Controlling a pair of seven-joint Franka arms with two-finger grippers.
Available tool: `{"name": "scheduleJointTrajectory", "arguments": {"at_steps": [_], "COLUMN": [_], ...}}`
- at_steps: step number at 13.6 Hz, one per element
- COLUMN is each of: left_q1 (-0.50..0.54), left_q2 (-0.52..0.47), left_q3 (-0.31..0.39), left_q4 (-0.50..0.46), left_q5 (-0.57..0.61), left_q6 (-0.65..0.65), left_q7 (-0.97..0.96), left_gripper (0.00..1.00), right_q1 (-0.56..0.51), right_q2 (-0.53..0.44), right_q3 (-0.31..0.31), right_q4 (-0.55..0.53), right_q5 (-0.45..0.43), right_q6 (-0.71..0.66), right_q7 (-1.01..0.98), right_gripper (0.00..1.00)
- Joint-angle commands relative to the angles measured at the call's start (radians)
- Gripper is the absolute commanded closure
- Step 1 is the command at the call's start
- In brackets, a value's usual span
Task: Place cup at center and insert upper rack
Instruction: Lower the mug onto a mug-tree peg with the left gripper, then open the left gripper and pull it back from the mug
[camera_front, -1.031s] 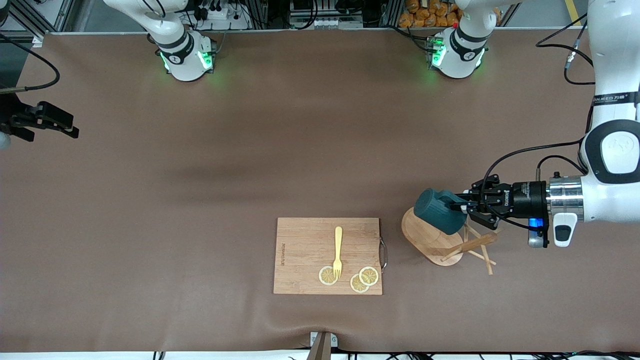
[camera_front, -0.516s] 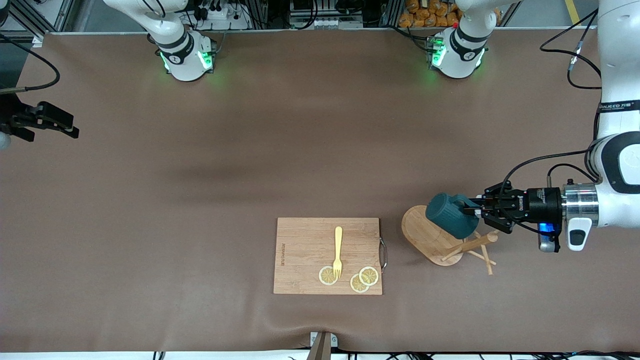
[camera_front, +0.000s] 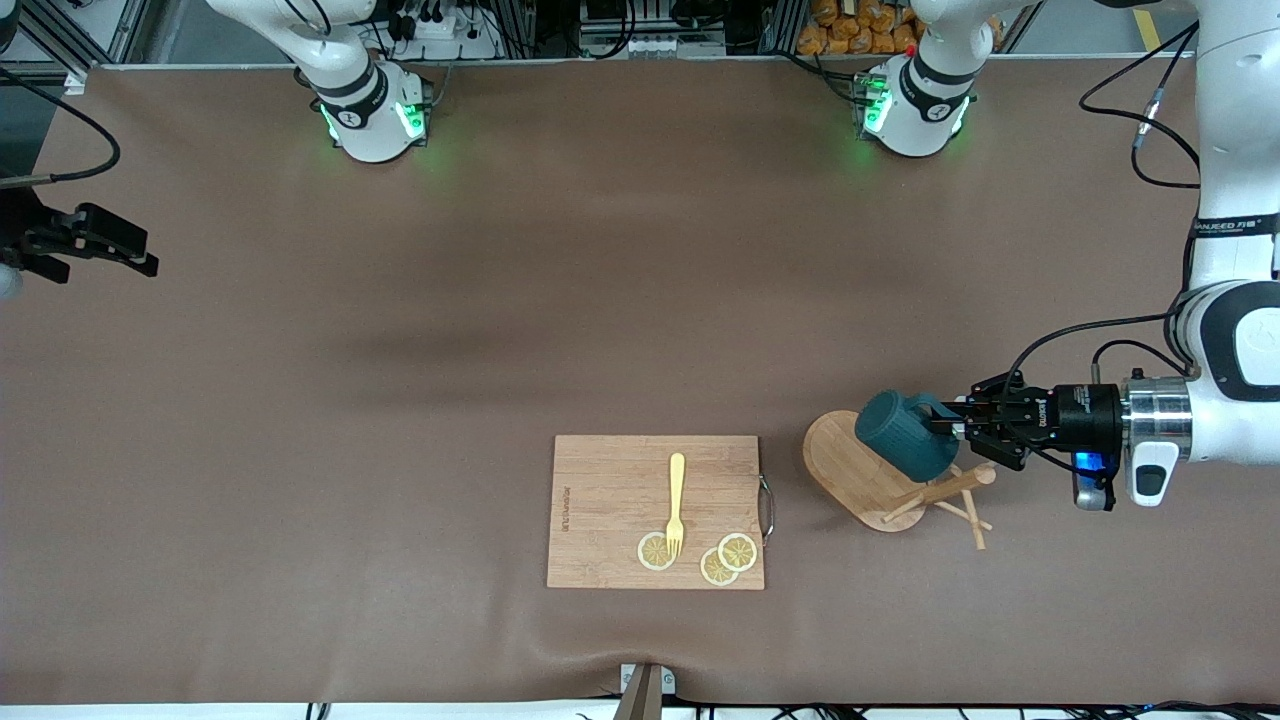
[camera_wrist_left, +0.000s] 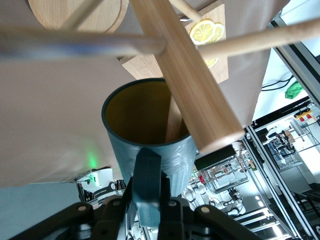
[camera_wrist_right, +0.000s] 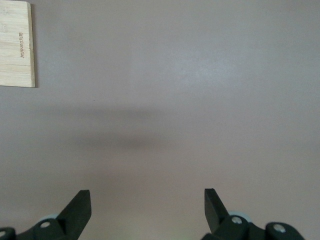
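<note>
Your left gripper (camera_front: 948, 425) was pinched on the loop handle of the cup (camera_front: 903, 435), holding the teal mug on its side over the upper rack (camera_front: 880, 482), with a wooden peg poking into its mouth. The rack stood beside the cutting board (camera_front: 610, 510), toward the left arm's end. Your right gripper (camera_wrist_right: 147, 207) waited with fingers spread over bare table (camera_front: 400, 350).

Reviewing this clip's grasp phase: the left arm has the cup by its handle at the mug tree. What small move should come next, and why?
Probably slide the cup a little further onto the peg, then let go: the left gripper is shut on its handle and a peg of the upper rack already sits inside it.
</note>
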Motion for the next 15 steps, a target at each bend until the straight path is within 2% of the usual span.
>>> {"name": "scheduleJointTrajectory", "arguments": {"at_steps": [1,15], "left_q1": [0.026,0.046], "left_q2": [0.009,0.034], "left_q3": [-0.008,-0.008], "left_q4": [0.003,0.003], "left_q5": [-0.047,-0.069], "left_q6": [-0.02,-0.022], "left_q7": [0.03,0.117], "left_gripper": [1.0,1.0], "right_q1": [0.005,0.005], "right_q2": [0.004,0.003], "right_q3": [0.001,0.001], "right_q4": [0.009,0.01], "right_q5": [-0.004,-0.003], "right_q6": [-0.01,-0.01], "right_q7": [0.006,0.006], "right_gripper": [0.0,0.0]}}
